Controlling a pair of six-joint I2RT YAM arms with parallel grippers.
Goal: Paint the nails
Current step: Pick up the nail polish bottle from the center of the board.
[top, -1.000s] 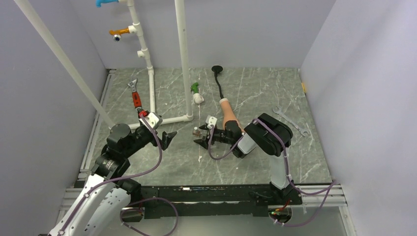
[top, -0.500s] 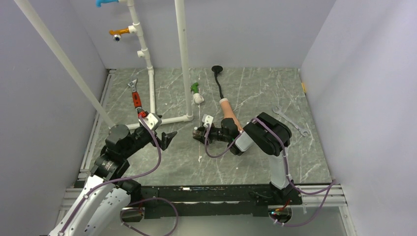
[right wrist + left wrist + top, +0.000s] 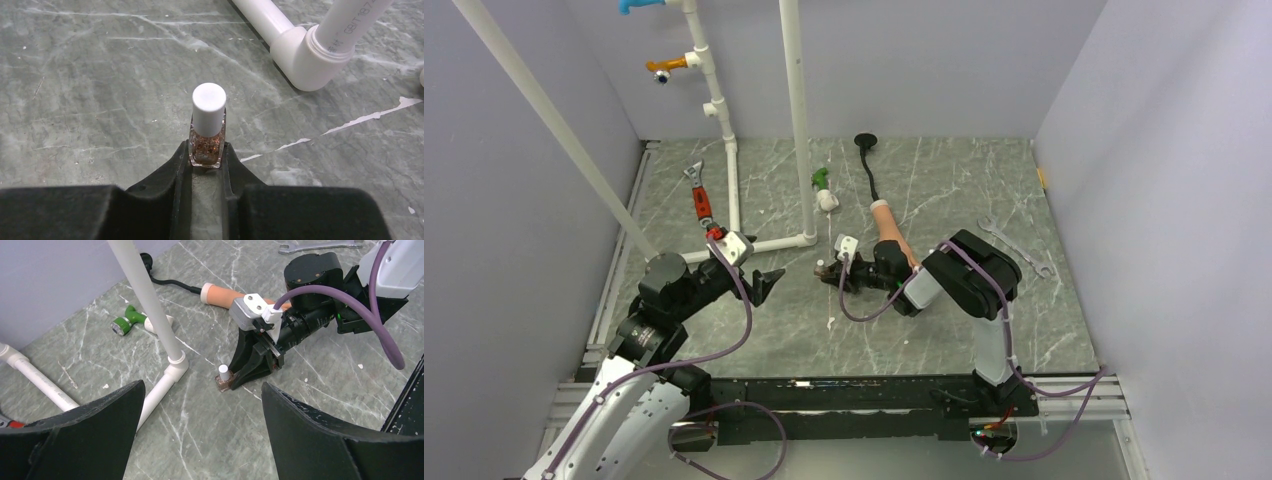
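Grey-green marble-look tabletop (image 3: 774, 330), going from the left: a red-handled adjustable wrench (image 3: 699, 203) lies near the back left, right beside a white PVC pipe frame (image 3: 731, 160) that stands up from the table. In front of that, the left gripper (image 3: 202, 387) hangs high over the table with its jaws spread wide, nothing between them, just bare tabletop. A little green and white fitting (image 3: 823, 188) lies further back, just past the second pipe upright. Around the middle is the polish bottle (image 3: 207, 131), standing upright on the table near the pipe's corner elbow (image 3: 306, 61), with a white cap and coppery glitter stuff inside. The right gripper (image 3: 206, 150) is down at table level and has it pinched: the wrist view shows both black fingers pressed against the sides of the glass body, with the cap sticking up free above them. Just behind that arm's wrist lies the peach mannequin hand (image 3: 888, 228), its black stem (image 3: 870, 168) running off toward the back wall. Only the forearm end shows. The finger end sits under the right arm, so the nails are hidden in every view and I can't tell anything about them. Well off to the right a silver spanner (image 3: 1014, 246) lies flat on the table.
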